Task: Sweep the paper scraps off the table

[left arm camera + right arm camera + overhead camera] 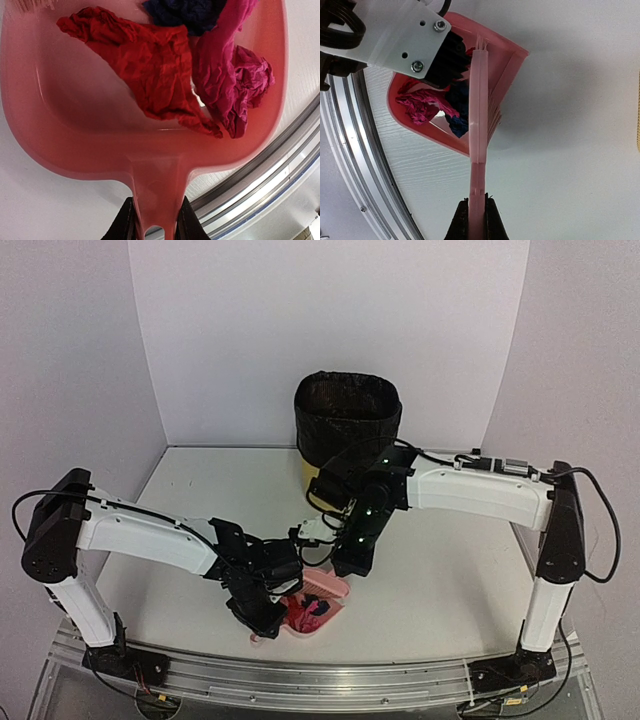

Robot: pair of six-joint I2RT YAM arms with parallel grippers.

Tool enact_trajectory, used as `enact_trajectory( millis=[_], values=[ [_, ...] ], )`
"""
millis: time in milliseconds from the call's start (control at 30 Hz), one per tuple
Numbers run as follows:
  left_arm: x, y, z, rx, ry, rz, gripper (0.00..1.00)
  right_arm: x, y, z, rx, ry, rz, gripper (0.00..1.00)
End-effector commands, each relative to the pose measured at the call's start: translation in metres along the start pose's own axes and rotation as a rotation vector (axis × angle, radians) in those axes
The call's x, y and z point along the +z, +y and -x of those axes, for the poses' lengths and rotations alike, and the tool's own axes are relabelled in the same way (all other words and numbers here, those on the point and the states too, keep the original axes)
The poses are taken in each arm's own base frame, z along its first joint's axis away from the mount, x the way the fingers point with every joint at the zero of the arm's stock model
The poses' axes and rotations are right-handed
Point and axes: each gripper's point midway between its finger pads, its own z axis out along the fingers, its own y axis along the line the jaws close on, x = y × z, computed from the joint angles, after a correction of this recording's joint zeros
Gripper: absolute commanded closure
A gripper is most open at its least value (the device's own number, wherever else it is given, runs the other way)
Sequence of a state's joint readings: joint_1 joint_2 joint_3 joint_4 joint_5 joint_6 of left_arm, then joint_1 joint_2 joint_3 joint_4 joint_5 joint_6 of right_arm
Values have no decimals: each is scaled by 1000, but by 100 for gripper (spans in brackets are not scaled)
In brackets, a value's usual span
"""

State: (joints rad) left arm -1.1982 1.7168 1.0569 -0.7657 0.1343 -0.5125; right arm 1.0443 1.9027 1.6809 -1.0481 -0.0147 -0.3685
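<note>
Rail: metal rail [320, 680] runs along near edge of table [450, 580]; both arm bases sit on it
Scraps: all that show lie in the pink dustpan [75, 135], front-centre of table, just beyond the rail
Colours: red scrap [145, 75] widest, crumpled, mid-pan; pink scrap [230, 85] twisted, touching it on the rail side; navy scrap [190, 12] behind both, toward the pan's mouth
L claw: L claw [155, 220] clamped narrow on the dustpan handle, one dark finger each side; L arm low, elbow bent, wrist reaching in to centre
R claw: R claw [476, 220] pinched nearly closed on the flat handle of the pink brush [479, 100]; R arm comes in from the R, forearm angled down over the pan
Brush: head lies across the pan; bristles show at the pan's lip
L wrist view: close on the scraps' creases; of the brush, only bristle tips at a top corner
R wrist view: brush seen whole; L claw's body hides part of the pan
Top view: both arms entire; scraps only a small red-pink blot
Bin: yellow bin with black liner [347, 425] at far side of table, well apart from the pan
</note>
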Motion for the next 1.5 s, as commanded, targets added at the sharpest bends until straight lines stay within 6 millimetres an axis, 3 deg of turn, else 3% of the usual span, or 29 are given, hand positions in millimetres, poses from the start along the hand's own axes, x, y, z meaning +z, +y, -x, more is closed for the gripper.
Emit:
enact_trajectory(
  millis=[0, 133, 200, 600, 767, 1000, 1300, 1467],
  values=[
    [6, 13, 8, 15, -32, 44, 100, -25, 5, -2, 88, -32, -11, 100],
    [2, 21, 17, 26, -101, 81, 100, -40, -37, -6, 215, -21, -261, 100],
    [-2, 26, 25, 24, -165, 105, 100, -50, -50, -7, 265, -33, -338, 100],
    [-12, 25, 60, 27, -331, 132, 100, -119, -68, -8, 455, -241, -499, 100],
    [-41, 24, 78, -6, -405, 166, 100, -147, -91, -38, 545, -252, -709, 100],
    [-81, 27, 91, -36, -437, 167, 100, -144, -102, -96, 679, -211, -776, 100],
    [-139, 74, 107, -153, -432, 233, 100, -136, -109, -171, 829, -148, -811, 100],
    [-172, 102, 125, -179, -461, 265, 100, -129, -111, -190, 834, -100, -811, 100]
  ],
)
